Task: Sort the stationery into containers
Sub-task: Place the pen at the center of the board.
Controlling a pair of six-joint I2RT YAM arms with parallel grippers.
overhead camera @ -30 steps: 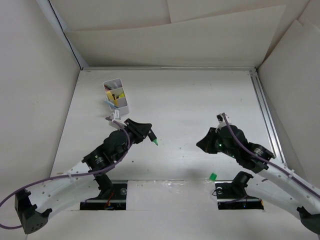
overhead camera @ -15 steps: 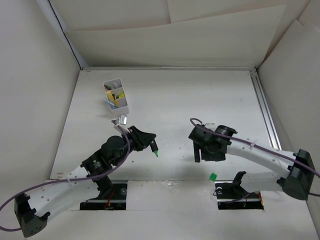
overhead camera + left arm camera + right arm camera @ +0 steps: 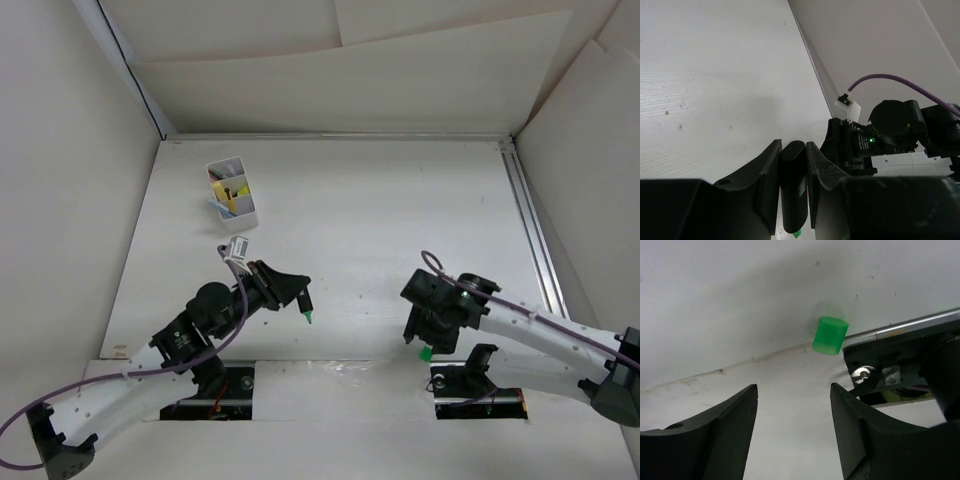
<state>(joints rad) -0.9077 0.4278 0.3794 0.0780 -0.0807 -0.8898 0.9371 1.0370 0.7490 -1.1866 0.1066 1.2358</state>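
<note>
Top external view: the left gripper [image 3: 303, 297] is clamped on a green highlighter [image 3: 308, 312], with the dark barrel pinched between its fingers and the green tip poking down toward the counter [image 3: 380, 210] near the front middle. The tip doesn't actually touch. The left wrist cam agrees, the barrel is wedged snug. The right gripper [image 3: 421, 338] is spread wide with nothing in it, sitting right over a little green cap [image 3: 425, 353] on the counter by the right arm's base. The white three-compartment box [image 3: 233, 196] is back left with some yellow bits inside, close to the left arm's wrist but well apart from the right arm.

bright, even light — soft shadows, wrist-view foregrounds dark and blurred
</note>
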